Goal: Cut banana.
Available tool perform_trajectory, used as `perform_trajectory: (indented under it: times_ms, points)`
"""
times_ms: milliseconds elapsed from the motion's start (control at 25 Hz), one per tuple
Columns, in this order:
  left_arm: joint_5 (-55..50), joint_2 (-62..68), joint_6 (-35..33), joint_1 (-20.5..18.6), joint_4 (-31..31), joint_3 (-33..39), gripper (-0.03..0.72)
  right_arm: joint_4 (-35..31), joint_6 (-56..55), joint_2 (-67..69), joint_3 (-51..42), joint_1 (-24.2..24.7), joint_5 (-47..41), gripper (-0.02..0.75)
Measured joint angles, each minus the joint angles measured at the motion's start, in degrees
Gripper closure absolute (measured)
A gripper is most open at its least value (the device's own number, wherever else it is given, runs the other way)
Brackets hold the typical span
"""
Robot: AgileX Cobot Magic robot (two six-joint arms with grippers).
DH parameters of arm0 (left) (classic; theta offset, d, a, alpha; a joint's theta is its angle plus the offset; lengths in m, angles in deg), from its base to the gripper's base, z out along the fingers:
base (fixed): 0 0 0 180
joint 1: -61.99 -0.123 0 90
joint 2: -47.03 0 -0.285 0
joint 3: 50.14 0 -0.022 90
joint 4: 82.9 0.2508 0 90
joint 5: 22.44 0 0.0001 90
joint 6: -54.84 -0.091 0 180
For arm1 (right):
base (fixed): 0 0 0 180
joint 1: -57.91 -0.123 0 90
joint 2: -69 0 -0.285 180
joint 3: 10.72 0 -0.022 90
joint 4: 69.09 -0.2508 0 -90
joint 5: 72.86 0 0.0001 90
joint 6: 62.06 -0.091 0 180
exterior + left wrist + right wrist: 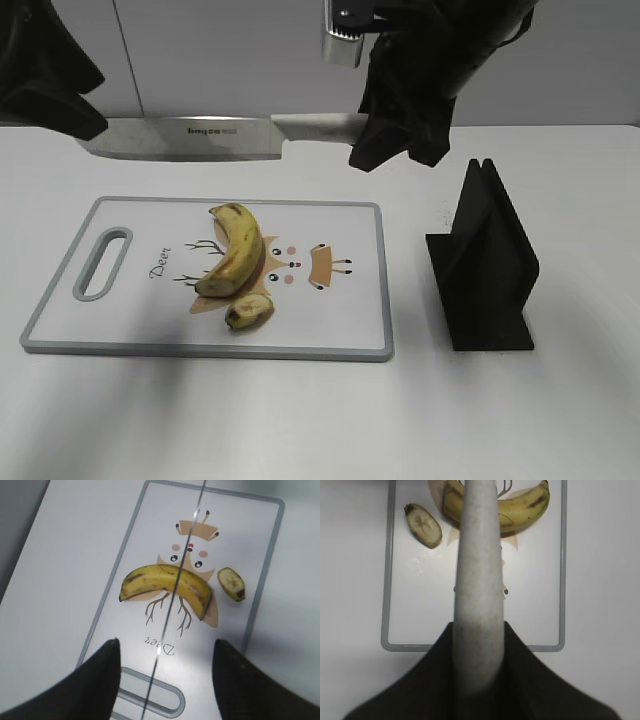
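The banana (237, 252), yellow with brown bruises, lies on the white cutting board (340, 330); it also shows in the left wrist view (150, 580) and right wrist view (520, 510). A short cut stub (249, 311) lies just in front of it. My right gripper (392, 145) is shut on the handle (479, 595) of a large knife (190, 139), held flat and high above the board, blade pointing left. My left gripper (165, 677) is open and empty above the board's handle end, the blade edge (172, 610) passing between its fingers.
A black knife stand (485, 265) sits to the right of the board. The board has a slot handle (103, 263) at its left end and a deer print in the middle. White table all round.
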State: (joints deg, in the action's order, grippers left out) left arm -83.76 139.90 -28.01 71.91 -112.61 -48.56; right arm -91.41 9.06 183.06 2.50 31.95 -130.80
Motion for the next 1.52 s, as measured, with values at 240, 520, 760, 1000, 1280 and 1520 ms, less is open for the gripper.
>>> perform_trajectory:
  times_ms: [240, 520, 760, 1000, 1280, 1520]
  points:
    - [1.2, 4.2, -1.6, 0.0, 0.0, -0.3, 0.136, -1.0, 1.3, 2.7, 0.4, -0.7, -0.2, 0.578]
    - [1.6, 7.4, -1.8, 0.0, 1.6, -0.3, 0.165, -1.3, 1.3, 2.8, 0.7, -0.9, 0.8, 0.578]
    - [2.1, 8.0, -1.8, 0.0, 2.5, -0.3, 0.331, -1.3, 1.3, 2.8, 0.7, -0.9, 1.5, 0.578]
    - [2.2, 8.0, -1.8, 0.0, 2.5, -0.4, 0.580, -2.1, 1.4, 2.8, 0.7, -0.9, 2.0, 0.578]
    - [1.1, 10.0, -2.3, 0.2, 2.5, -0.4, 0.669, -1.5, -0.9, 3.1, 0.7, -0.9, 0.9, 0.578]
    - [4.6, 11.4, -2.4, 2.0, 4.3, 3.3, 0.671, 0.1, -4.4, 7.2, 0.9, -1.2, -2.4, 0.577]
